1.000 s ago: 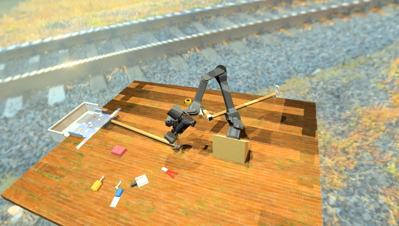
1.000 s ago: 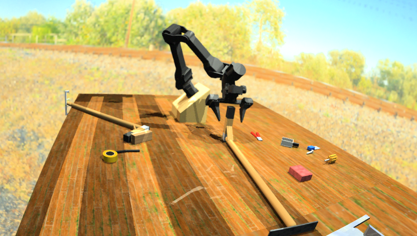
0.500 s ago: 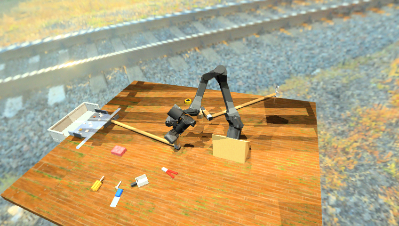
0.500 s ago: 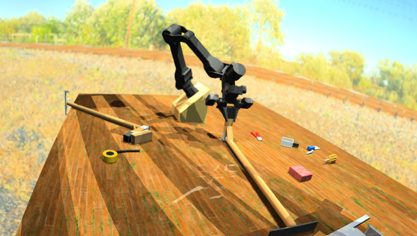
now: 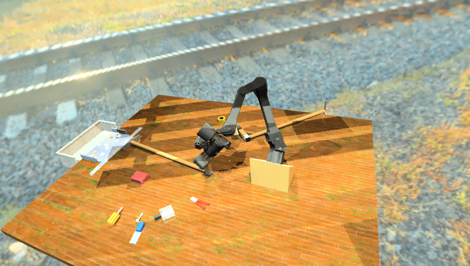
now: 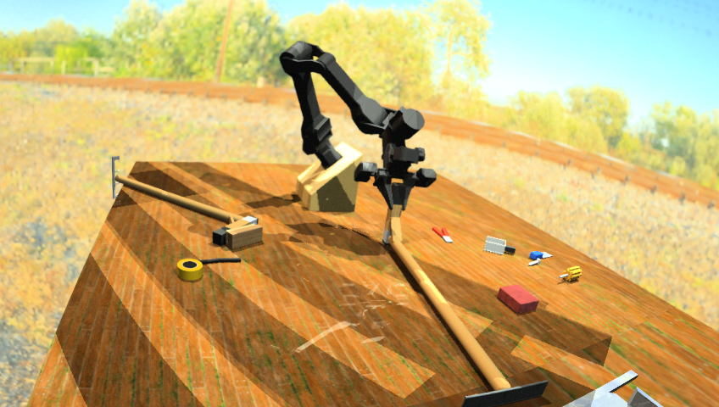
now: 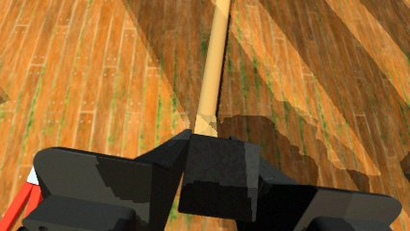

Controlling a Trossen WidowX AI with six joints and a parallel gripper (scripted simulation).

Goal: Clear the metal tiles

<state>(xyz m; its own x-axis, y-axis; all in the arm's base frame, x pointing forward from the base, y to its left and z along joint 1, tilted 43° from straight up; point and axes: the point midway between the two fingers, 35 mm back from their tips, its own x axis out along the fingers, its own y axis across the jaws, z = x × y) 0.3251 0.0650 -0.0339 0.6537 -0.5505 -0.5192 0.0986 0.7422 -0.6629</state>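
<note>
My gripper (image 5: 202, 162) (image 6: 397, 203) (image 7: 209, 139) is shut on the long scraper's upright black-topped grip. The long scraper (image 5: 168, 157) (image 6: 434, 297) (image 7: 212, 77) has a wooden handle running low over the table to a dark blade at the near edge of the steel bench plate. The steel bench plate (image 5: 115, 143) lies at the table's far left in the top view, with several small white and orange tiles (image 5: 102, 153) spread on it. The catch box (image 5: 67, 160), pale and open, is at the plate's far end. The wrist view does not show plate or box.
Another long wooden-handled tool (image 5: 300, 119) (image 6: 171, 197) lies near a wooden block (image 6: 244, 236). A yellow tape roll (image 5: 221, 118) (image 6: 190, 270) is nearby. On the other side are a red block (image 5: 139, 177) (image 6: 518, 298), red-handled pliers (image 5: 202, 201) (image 6: 443, 233) and several small tools.
</note>
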